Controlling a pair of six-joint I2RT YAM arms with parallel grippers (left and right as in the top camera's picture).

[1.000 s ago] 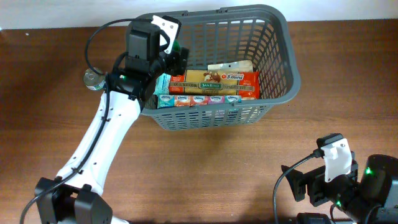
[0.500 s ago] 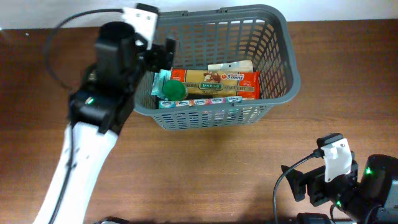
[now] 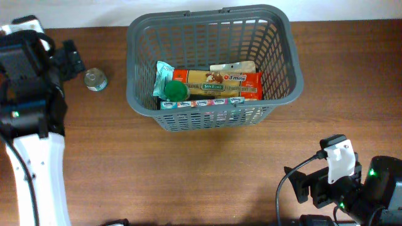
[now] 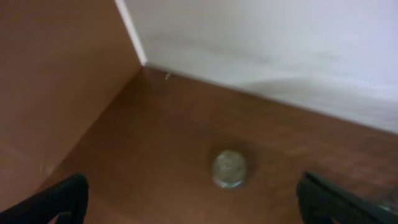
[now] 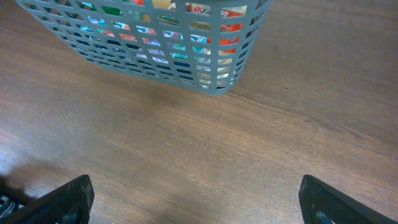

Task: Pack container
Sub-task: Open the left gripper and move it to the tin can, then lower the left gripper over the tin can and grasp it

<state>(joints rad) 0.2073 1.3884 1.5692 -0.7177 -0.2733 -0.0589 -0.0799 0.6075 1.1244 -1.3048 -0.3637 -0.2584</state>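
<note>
1. Your container (image 3: 207, 15) stands upright on the worktop (image 3: 188, 169), toward 12 o'clock in the overhead view, with neither arm touching it
2. Inside it a red pasta packet (image 3: 217, 83) lies flat across the middle. A row of small packs (image 3: 201, 102) sits against the wall at 6 o'clock, and a cream packet (image 3: 233, 66) lies at 12 o'clock of the red one
3. At the red packet's 9 o'clock end you have a green round cap (image 3: 175, 91) resting beside a teal pouch (image 3: 161, 74)
4. A small tin can (image 3: 95, 80) stands on the worktop at 9 o'clock of the container, near it but apart
5. Your left hand (image 4: 199, 202) is at 9 o'clock of the can, high above the worktop. Its fingers are spread wide and hold nothing
6. Your right hand (image 5: 199, 202) is at 5 o'clock of the container, well apart, with its fingers spread wide and empty
</note>
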